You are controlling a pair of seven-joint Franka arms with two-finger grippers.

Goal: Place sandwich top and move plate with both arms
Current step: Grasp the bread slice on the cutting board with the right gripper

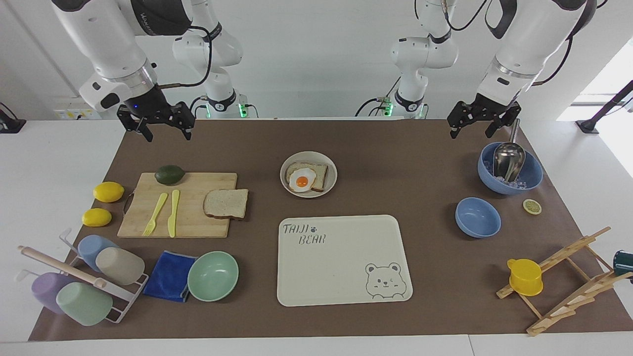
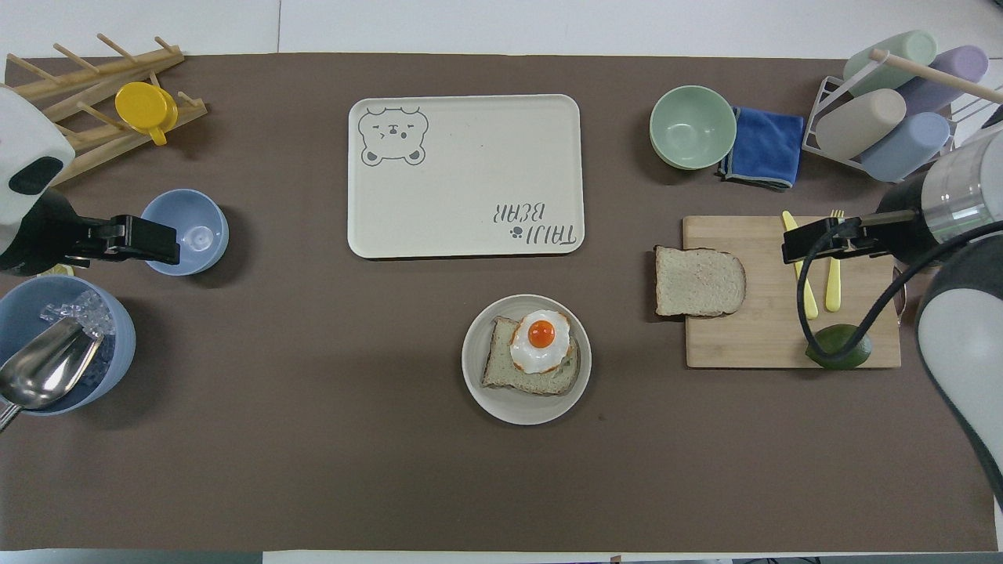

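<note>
The sandwich top point(image 1: 226, 203) lies flat on the end of the wooden cutting board point(image 1: 188, 222) that faces the plate; it also shows in the overhead view point(image 2: 699, 280). The plate point(image 1: 333, 179) sits mid-table, nearer to the robots than the bear tray, and holds a bread slice with a fried egg point(image 1: 302, 180); the overhead view shows the plate point(image 2: 517, 409) too. My right gripper point(image 1: 167, 134) is open, empty and raised; from above it point(image 2: 807, 249) is over the board's knife and fork. My left gripper point(image 1: 471, 131) waits open and empty, up by the blue bowls point(image 2: 157, 243).
The board carries an avocado point(image 1: 169, 174), a yellow fork and a knife point(image 1: 172, 212). Two lemons point(image 1: 108, 192) lie beside it. A cream bear tray point(image 1: 343, 259), mint bowl point(image 1: 212, 275), blue cloth, cup rack, two blue bowls point(image 1: 477, 216), one with a scoop, and a wooden rack also stand here.
</note>
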